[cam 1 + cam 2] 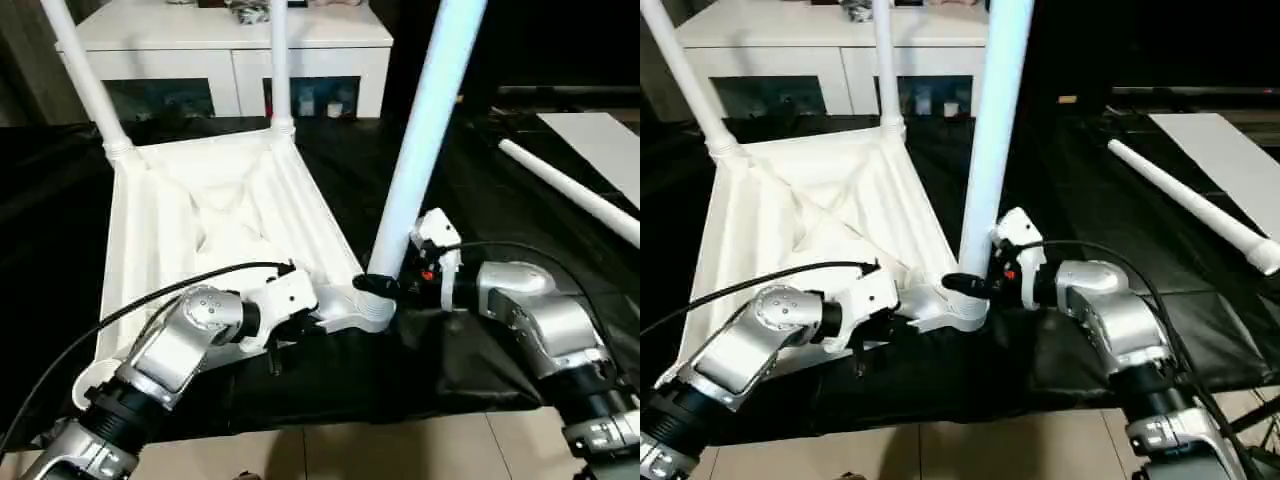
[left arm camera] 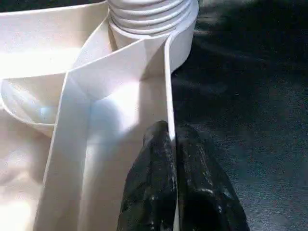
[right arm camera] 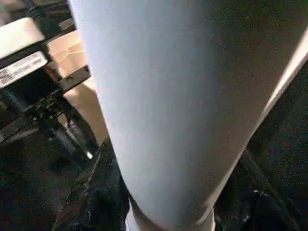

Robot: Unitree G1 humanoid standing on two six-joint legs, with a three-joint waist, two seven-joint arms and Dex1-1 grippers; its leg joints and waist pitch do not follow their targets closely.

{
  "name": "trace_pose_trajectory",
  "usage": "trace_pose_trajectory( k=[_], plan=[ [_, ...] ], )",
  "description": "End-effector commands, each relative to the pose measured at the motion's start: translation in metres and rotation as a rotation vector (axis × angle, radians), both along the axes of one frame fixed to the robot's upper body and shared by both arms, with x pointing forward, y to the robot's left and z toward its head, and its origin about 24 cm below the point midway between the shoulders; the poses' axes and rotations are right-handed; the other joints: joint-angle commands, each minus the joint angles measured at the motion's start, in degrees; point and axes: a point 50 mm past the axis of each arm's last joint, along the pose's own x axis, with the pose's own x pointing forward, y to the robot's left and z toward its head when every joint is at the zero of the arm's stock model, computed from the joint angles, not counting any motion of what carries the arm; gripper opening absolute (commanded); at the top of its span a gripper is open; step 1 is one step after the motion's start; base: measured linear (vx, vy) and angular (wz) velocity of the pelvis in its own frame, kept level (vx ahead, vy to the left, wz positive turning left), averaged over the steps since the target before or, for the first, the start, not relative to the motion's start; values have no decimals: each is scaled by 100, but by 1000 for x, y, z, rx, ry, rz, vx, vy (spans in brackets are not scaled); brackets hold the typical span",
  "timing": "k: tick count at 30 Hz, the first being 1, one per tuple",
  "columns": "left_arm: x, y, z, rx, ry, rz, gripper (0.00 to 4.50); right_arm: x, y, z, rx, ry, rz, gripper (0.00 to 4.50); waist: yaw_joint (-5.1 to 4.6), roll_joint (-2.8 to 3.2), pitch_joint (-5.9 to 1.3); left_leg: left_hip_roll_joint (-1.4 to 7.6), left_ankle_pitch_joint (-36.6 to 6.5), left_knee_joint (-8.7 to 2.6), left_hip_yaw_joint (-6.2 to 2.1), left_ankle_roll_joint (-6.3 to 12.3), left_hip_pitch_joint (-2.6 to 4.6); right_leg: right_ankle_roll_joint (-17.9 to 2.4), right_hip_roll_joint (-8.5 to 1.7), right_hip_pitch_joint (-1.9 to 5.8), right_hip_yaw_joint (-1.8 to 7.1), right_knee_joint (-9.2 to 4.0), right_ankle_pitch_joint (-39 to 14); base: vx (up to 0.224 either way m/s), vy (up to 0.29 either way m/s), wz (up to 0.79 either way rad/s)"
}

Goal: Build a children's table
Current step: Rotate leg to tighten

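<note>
The left arm reaches in low from the near left corner, forearm angled toward the middle, and the left gripper (image 1: 300, 322) is pinched tight on the thin near rim of the upturned tabletop (image 1: 210, 215), beside the near right corner socket (image 1: 365, 310). The left wrist view shows the two black fingers (image 2: 154, 187) squeezing that edge wall, with the ribbed collar of the socket just beyond them. The right arm comes in from the near right, elbow bent, wrist turned inward. The right gripper (image 1: 385, 288) clasps the foot of an upright leg (image 1: 430, 120) standing in that socket; the right wrist view shows the tube close between the fingers. Two more legs (image 1: 85, 80) stand in the far sockets, and a fourth leg (image 1: 565, 190) lies loose to the right. Everything rests on a black cloth (image 1: 470, 350), with pale floor tiles (image 1: 400, 450) near and a white cabinet (image 1: 230, 45) behind.
</note>
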Motion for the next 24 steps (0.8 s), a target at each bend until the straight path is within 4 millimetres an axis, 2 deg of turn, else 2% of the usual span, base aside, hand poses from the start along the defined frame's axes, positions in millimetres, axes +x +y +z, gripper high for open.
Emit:
trace_pose_trajectory(
  k=[1,4,5,7,9,10,12,13,14,15,16,17,18,19,20,21,22,23,24],
  plan=[
    [5,8,7,31,-32,7,0,-15,-27,-54,-146,216,-157,186,-17,37,-164,340,-2470,-551,-203,-333,131,-1064,-376,16,191,-612,-2185,0,0,0],
    [5,11,5,32,-31,28,0,-17,-25,-58,-154,209,-166,186,-38,68,-151,341,-2923,-579,-242,-455,180,-914,-364,-31,187,-651,-2479,0,0,0],
    [6,13,4,32,-29,34,0,-17,-24,-60,-162,205,-177,186,-59,57,-138,337,-3103,-587,-252,-484,193,-875,-362,-46,181,-675,-2607,0,0,0],
    [8,15,3,21,-25,69,0,-14,-25,-62,-166,192,-231,186,-82,54,-140,334,-3165,-603,-277,-497,173,-845,-368,-21,173,-668,-2647,0,0,0],
    [16,19,-7,25,-26,212,0,-3,-23,-68,-176,168,-407,186,-152,92,-156,317,-3182,-632,-303,-564,151,-850,-371,-3,144,-660,-2563,0,0,0],
    [18,18,-11,45,-28,251,0,0,-21,-70,-177,171,-467,186,-192,91,-139,307,-3277,-654,-320,-618,144,-826,-355,-6,125,-666,-2605,-33,26,-19],
    [20,13,-14,56,-22,318,0,4,-19,-74,-185,177,-564,186,-207,85,-130,294,-3612,-643,-346,-633,214,-723,-362,-46,110,-720,-2999,0,0,0],
    [20,8,-15,53,-16,340,0,6,-17,-76,-189,179,-607,186,-214,89,-119,294,-3691,-641,-351,-639,226,-694,-369,-63,107,-738,-3091,0,0,0],
    [20,8,-15,53,-16,342,0,6,-17,-76,-190,179,-611,186,-252,94,-102,285,-3856,-651,-376,-636,219,-617,-366,-55,74,-776,-3282,-39,31,-18],
    [21,1,-15,47,-9,367,0,8,-14,-78,-191,187,-646,186,-301,138,-118,288,-4050,-678,-423,-636,232,-588,-361,-23,18,-792,-3179,-39,31,-18],
    [21,-9,-15,37,-5,384,0,11,-11,-79,-189,193,-703,186,-301,166,-117,294,-4129,-694,-432,-641,242,-592,-352,-16,-3,-803,-3071,0,0,0],
    [22,-18,-14,25,-7,398,0,13,-7,-80,-190,202,-734,186,-315,193,-99,303,-4270,-716,-431,-655,262,-621,-338,-36,-27,-810,-2971,0,0,0],
    [22,-29,-13,7,-6,404,0,15,-3,-82,-184,217,-773,186,-363,206,-85,302,-4482,-745,-466,-665,270,-630,-323,1,-111,-822,-2806,0,0,0],
    [22,-33,-11,-3,-4,404,0,16,-1,-82,-178,223,-794,186,-372,247,-60,305,-4766,-781,-477,-687,292,-601,-304,-3,-167,-837,-2764,0,0,0],
    [22,-48,-7,-36,-2,411,0,20,5,-83,-167,240,-847,186,-403,266,-29,318,-5103,-849,-471,-710,325,-576,-264,3,-249,-831,-2744,0,0,0],
    [22,-56,-4,-48,-5,410,0,21,7,-83,-168,242,-869,186,-413,272,-27,324,-5327,-942,-465,-662,278,-501,-201,119,-361,-787,-2654,0,0,0],
    [22,-67,2,-71,-9,405,0,24,11,-82,-173,239,-906,186,-400,292,-3,357,-5491,-1067,-411,-664,213,-512,-155,178,-417,-673,-2549,0,0,0],
    [21,-75,6,-95,-11,407,0,26,14,-82,-169,241,-921,186,-370,298,-7,398,-5580,-1212,-356,-648,101,-538,-111,306,-433,-439,-2269,-88,-22,2],
    [22,-84,12,-116,-17,398,0,29,18,-79,-164,233,-948,186,-103,339,-61,473,-5678,-1526,-143,-661,-164,-579,-88,581,-366,263,-1284,-88,-22,2]
  ],
)
